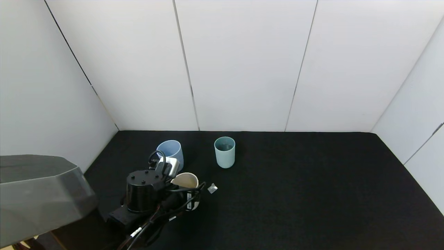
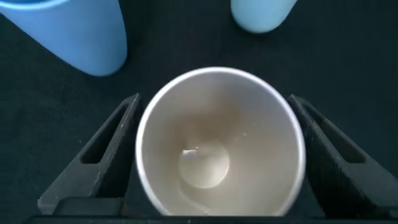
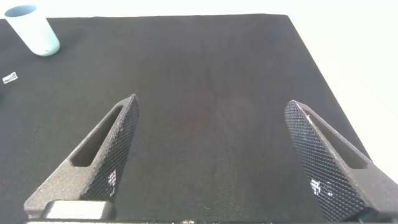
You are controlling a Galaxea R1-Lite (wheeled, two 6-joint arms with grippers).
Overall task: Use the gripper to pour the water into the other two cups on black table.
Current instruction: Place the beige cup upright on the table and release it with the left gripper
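My left gripper [image 1: 187, 185] is open, its fingers [image 2: 109, 149] standing on either side of the cream-white tumbler [image 2: 219, 143] at the front left of the black table [image 1: 295, 194]. I cannot tell whether the fingers touch it. The tumbler is upright and holds a little water at its bottom. The light blue cup [image 1: 170, 150] stands just behind my wrist and shows in the left wrist view [image 2: 74, 34]. The teal-green cup [image 1: 224, 152] stands to its right, empty, and shows in both wrist views [image 2: 258, 14] [image 3: 34, 28]. My right gripper [image 3: 211, 106] is open over bare table.
A small silvery scrap [image 1: 212, 188] lies on the table just right of the cream tumbler and also shows in the right wrist view [image 3: 9, 78]. White panel walls [image 1: 242, 69] close in the table at the back and sides. A grey housing [image 1: 38, 194] fills the lower left.
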